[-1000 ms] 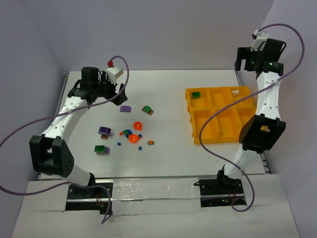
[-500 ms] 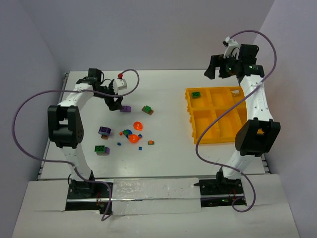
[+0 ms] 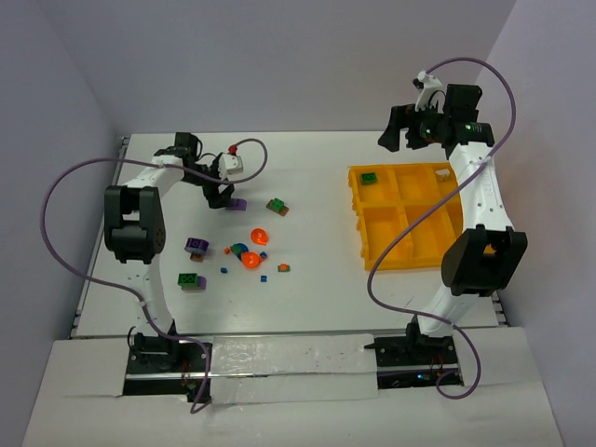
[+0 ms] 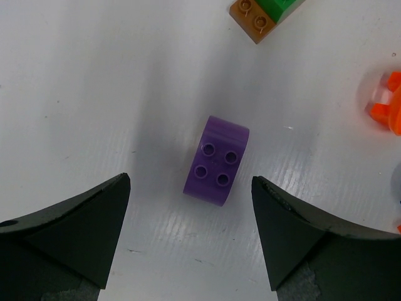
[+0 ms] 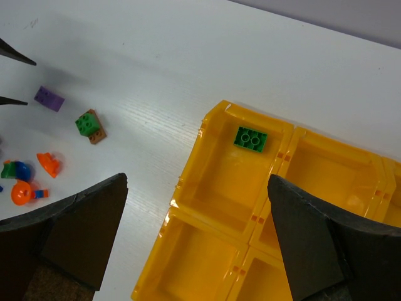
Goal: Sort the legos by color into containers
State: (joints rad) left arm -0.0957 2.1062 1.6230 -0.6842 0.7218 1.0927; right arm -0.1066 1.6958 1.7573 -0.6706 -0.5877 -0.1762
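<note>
Two claws, both spread wide, neither holding anything. Wrist view: the left claw [image 4: 190, 180] frames the purple brick [image 4: 216, 160], which lies flat on the counter [image 3: 317, 177], touching neither finger, with bare surface on every side. The green-and-brown brick [image 4: 263, 12] is its nearest neighbour, apart from it. The other loose legos [image 3: 250, 251] lie nearer the arm bases. The right claw [image 5: 197, 180] hangs above the yellow tray [image 3: 358, 222]'s back edge. One green brick [image 5: 250, 138] sits in the far-left compartment. Versus half a second ago: purple brick unmoved, left claw barely shifted, right claw slightly further left.

Loose legos [image 3: 250, 261] scattered left of tray [image 3: 384, 240], one brick [image 3: 370, 177] in its far-left compartment.
</note>
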